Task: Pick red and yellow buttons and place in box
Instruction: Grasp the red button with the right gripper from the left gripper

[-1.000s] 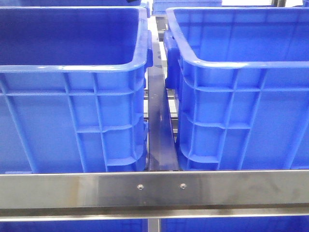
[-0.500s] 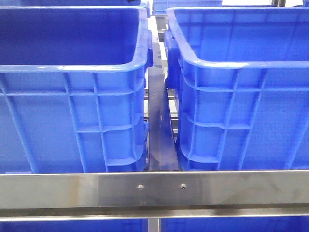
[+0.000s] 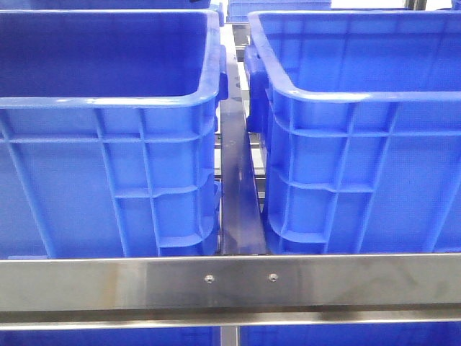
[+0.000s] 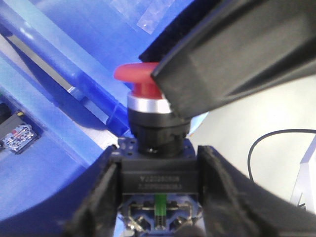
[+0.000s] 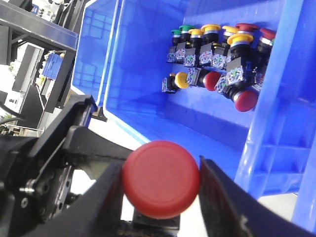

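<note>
Blue plastic, ribbed: two crates side by side in the front view, left crate (image 3: 108, 166) and right crate (image 3: 360, 166), parted by a dark metal rail (image 3: 238, 187), with a steel crossbar (image 3: 230, 282) in front. No arm, pincer or button shows here.

Left wrist view: left pincer (image 4: 159, 192) clamped on the black body of a red button (image 4: 136, 74), red cap and silver collar upward. The dark fingers of the other arm (image 4: 237, 59) close around the cap. Blue crate wall (image 4: 54, 98) beside and behind; a pale surface (image 4: 232, 128) beyond.

Right wrist view: right pincer (image 5: 160, 197) with a red-capped button (image 5: 161, 178) between its fingers, cap toward the camera; the fingers flank it closely, so it reads as gripped. Beyond, a box (image 5: 148, 74) holds a cluster of buttons (image 5: 217, 49): red, yellow and green caps, lying against one wall.

Step in hand, by judgement: passing the red button from one pincer to the other. Advice: keep the two arms from colliding, clear the thick rim before lowering, release low inside so the button does not bounce out.
</note>
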Controlling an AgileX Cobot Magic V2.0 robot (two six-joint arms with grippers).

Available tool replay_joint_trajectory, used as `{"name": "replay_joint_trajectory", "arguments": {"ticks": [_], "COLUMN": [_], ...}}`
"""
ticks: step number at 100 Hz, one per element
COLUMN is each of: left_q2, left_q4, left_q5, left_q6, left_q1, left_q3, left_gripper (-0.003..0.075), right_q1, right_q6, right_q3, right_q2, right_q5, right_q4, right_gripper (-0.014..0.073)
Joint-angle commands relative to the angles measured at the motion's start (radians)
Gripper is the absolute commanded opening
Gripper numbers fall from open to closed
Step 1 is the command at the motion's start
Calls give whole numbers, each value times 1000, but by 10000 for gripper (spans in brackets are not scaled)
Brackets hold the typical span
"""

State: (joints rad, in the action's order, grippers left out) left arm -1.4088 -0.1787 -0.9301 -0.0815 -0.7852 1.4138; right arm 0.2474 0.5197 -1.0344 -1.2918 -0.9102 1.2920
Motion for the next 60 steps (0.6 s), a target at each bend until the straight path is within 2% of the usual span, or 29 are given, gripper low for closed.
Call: {"name": "replay_joint_trajectory", "arguments": {"ticks": [1, 10, 17, 32, 60], "left_q2": [31, 31, 31, 31, 37], "left_q4": [-21, -12, -8, 5, 5], "left_q5": [64, 64, 60, 38, 24], "left_q6": [-1, -1, -1, -1, -1], "left_q1": [-5, -5, -5, -5, -5], "left_q3": [31, 31, 31, 31, 31], "left_gripper": [405, 571, 631, 617, 617], "right_q1": [-3, -3, -4, -19, -117], "right_q6": [15, 15, 19, 120, 300], "right_q3": [-33, -33, -33, -33, -34], "right_q2": [23, 23, 23, 23, 23], "right_q5": [-11, 1, 36, 161, 369], "right_q4": [67, 67, 67, 66, 66], "right_gripper": [266, 266, 266, 266, 266]}}
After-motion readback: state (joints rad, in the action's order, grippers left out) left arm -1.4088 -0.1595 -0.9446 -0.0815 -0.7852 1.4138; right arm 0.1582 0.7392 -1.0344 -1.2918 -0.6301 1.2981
